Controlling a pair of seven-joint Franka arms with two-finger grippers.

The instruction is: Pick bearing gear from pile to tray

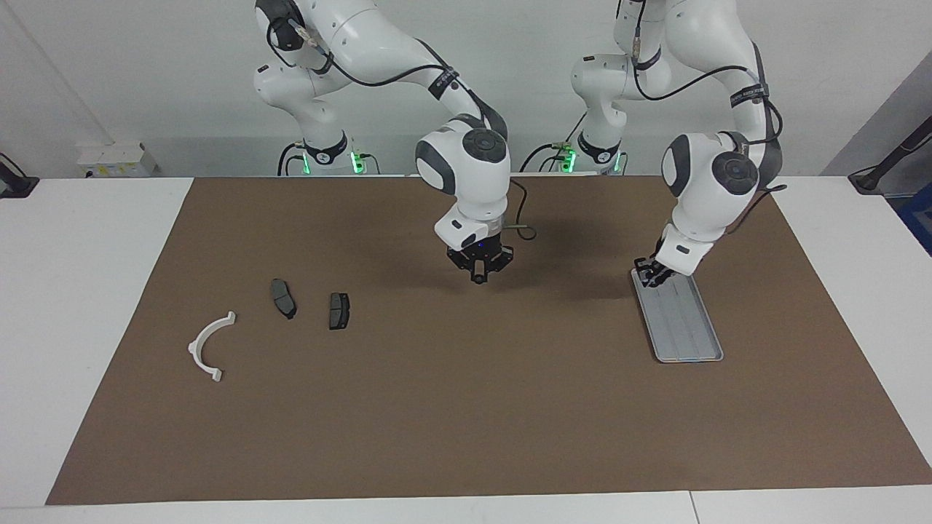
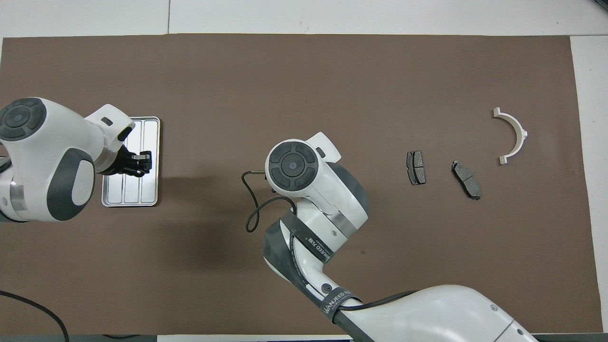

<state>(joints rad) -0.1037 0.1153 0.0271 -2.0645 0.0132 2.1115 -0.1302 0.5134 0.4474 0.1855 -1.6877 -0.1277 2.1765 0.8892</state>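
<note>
The pile lies toward the right arm's end of the mat: a white half-ring bracket (image 1: 210,346) (image 2: 512,135) and two dark grey plates (image 1: 283,298) (image 1: 338,310) (image 2: 416,167) (image 2: 466,173). No tiny black round pieces show on the mat. My right gripper (image 1: 478,275) hangs over the middle of the mat, shut on a small dark piece at its tips. The overhead view hides it under the right arm's wrist. The silver tray (image 1: 684,327) (image 2: 128,190) lies toward the left arm's end. My left gripper (image 1: 650,274) (image 2: 141,164) is low over the tray's middle.
A brown mat (image 1: 466,407) covers most of the white table (image 1: 87,291). The right arm's cable loops beside its wrist (image 2: 249,204). The tray's ridged floor shows nothing on it.
</note>
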